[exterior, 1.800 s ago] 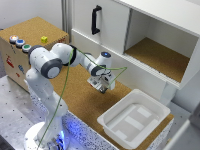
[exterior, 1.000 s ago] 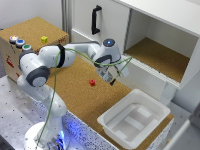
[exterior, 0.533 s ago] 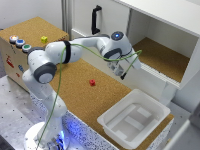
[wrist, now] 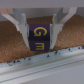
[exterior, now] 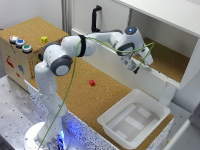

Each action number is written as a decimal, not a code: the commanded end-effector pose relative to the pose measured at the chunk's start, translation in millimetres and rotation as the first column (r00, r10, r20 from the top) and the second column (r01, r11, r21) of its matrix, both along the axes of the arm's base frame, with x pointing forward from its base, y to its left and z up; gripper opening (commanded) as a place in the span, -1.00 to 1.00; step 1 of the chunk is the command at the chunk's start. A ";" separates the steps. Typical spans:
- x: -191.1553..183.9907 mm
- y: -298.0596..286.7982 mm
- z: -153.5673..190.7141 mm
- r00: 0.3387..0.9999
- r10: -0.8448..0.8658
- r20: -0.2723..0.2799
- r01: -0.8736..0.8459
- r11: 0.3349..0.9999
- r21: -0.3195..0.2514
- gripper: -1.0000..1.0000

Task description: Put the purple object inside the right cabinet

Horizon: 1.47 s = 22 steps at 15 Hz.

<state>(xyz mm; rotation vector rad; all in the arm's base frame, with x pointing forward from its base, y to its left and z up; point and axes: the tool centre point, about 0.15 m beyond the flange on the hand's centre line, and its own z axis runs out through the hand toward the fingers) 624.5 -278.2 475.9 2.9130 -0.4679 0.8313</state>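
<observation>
Purple block is pinched between the two fingers of the gripper; wrist view shows a finger pressed against each side of it, yellow letters on the faces toward the camera. Block sits above cork-brown floor in that view, with a white edge strip running across in front of it. Can't tell if the block touches the floor or hangs just over it.

Exterior view: arm reaches out from its base toward the exterior view's right, wrist over the front lip of the right cabinet. Gripper is at the cabinet opening, just above the white front edge, angled downward. Block itself is too small to pick out in this view; the hand hides it. Green cable loops from the arm near the wrist.

Cabinet: white walls, cork floor, open front. White door with a black handle stands to its left in the exterior view.

On the cork table: small red cube, well apart from the gripper. White tray near the table's front corner, below the cabinet. Wooden box at the exterior view's left, small yellow cube on top of it.
</observation>
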 end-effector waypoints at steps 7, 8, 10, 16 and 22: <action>2.5 -1.8 9.9 0.994 0.057 0.094 -0.062 0.997 0.051 1.00; -7.5 0.5 21.0 0.989 0.068 0.130 -0.075 0.996 0.055 1.00; -31.7 8.9 39.4 0.983 0.100 0.155 -0.114 0.990 0.086 1.00; -135.4 58.2 24.9 0.972 0.232 0.045 -0.235 0.928 0.288 1.00; -232.7 138.4 -73.1 0.946 0.311 -0.089 -0.268 0.908 0.322 1.00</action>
